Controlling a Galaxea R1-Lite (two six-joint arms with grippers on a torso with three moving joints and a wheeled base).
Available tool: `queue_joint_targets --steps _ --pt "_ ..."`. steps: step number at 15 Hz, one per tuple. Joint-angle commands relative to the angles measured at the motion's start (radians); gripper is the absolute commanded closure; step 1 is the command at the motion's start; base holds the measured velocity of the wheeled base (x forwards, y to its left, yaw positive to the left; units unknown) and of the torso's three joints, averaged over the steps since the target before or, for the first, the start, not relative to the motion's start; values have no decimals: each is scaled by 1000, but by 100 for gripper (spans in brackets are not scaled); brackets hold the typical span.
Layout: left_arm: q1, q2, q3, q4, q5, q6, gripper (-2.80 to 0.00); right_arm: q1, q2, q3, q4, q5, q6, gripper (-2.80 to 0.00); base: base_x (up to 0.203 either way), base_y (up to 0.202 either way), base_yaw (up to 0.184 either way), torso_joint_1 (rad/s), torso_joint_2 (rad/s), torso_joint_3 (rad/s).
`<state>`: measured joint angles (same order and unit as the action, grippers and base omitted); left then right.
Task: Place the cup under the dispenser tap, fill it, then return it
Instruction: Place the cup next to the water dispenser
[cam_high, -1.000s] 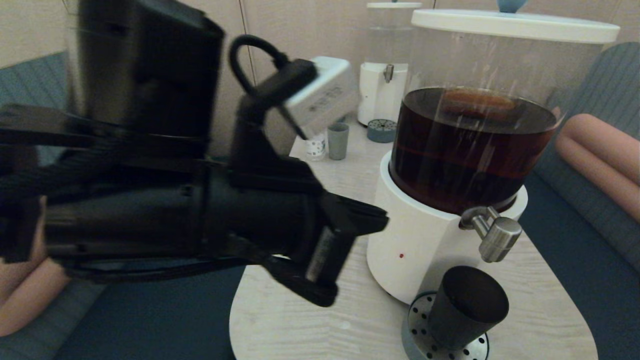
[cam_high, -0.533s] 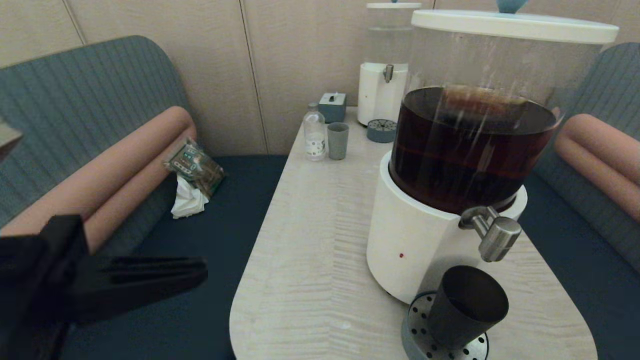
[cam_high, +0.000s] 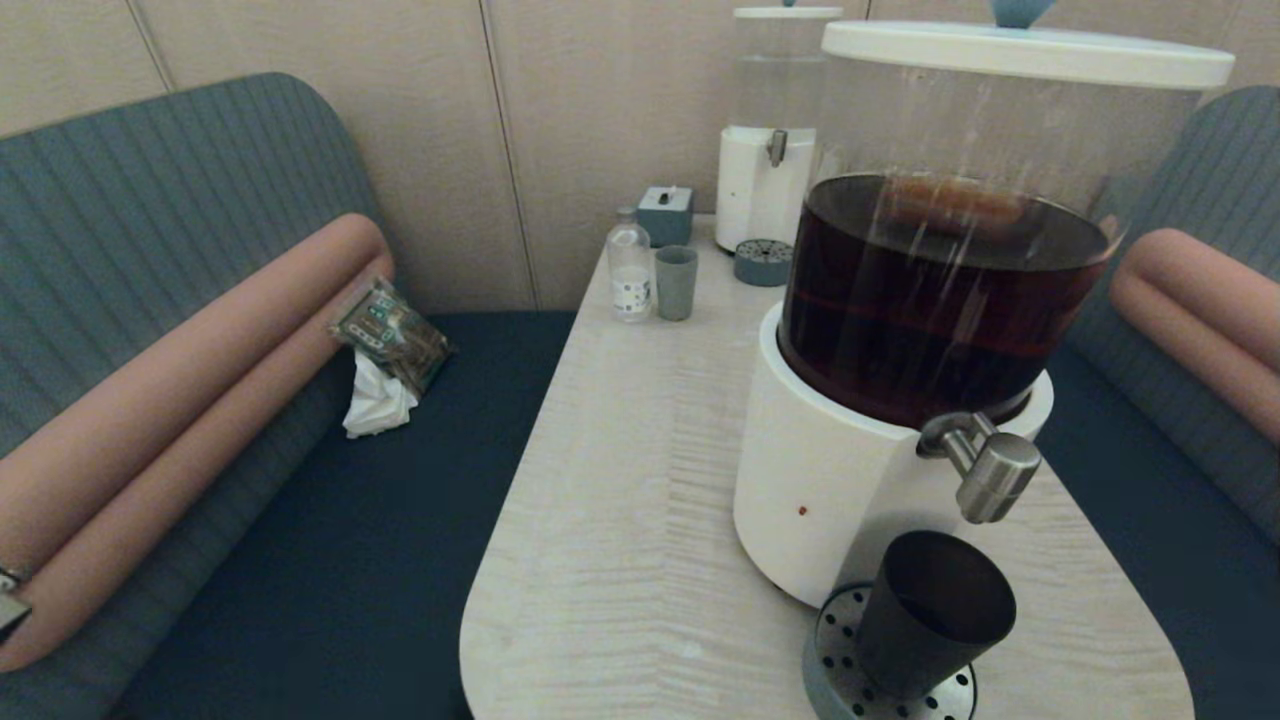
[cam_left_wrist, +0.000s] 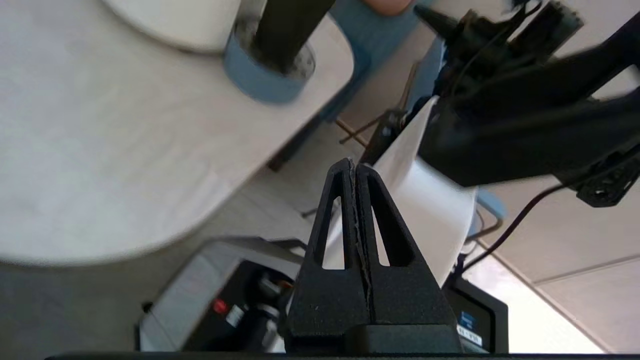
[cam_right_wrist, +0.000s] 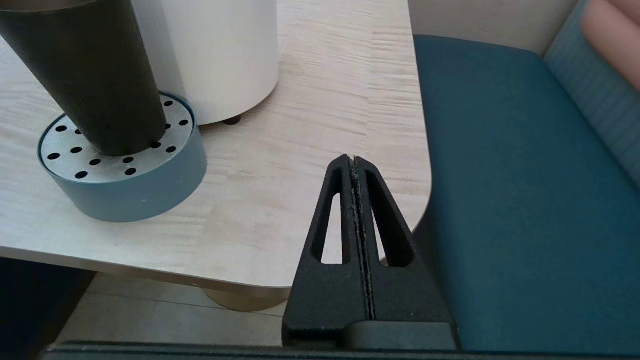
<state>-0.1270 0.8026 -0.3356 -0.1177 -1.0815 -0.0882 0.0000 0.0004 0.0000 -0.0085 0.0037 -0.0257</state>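
Left arm gone from the head view after sweeping across it a second ago, dropped low off the near left counter (cam_high: 640, 480) edge, left end effector (cam_left_wrist: 354, 167) clenched on nothing. Right end effector (cam_right_wrist: 354, 162) likewise clenched and empty, low beside the near right counter corner, apart from the cup (cam_high: 925, 615). Cup standing upright on the perforated drip tray (cam_high: 835, 665), just below the dispenser tap (cam_high: 985, 470), ungrasped. Placement apparently done; no stream visible, fill level impossible to tell. Likely next: working the tap, then returning the cup.
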Motion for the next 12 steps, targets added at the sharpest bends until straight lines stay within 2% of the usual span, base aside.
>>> queue_joint_targets --steps 1,4,8,12 --pt "15 -1 62 -32 -7 9 0 0 -5 8 0 1 0 0 0 0 0 0 0 0" --pt "32 40 104 -190 -2 19 0 0 -5 8 -1 -1 0 0 0 0 0 0 0 0" --pt "36 119 111 -231 -2 22 0 0 -5 8 0 0 0 0 0 0 0 0 0 0" --pt "36 244 122 -335 0 27 0 0 -5 8 -1 0 0 0 0 0 0 0 0 0"
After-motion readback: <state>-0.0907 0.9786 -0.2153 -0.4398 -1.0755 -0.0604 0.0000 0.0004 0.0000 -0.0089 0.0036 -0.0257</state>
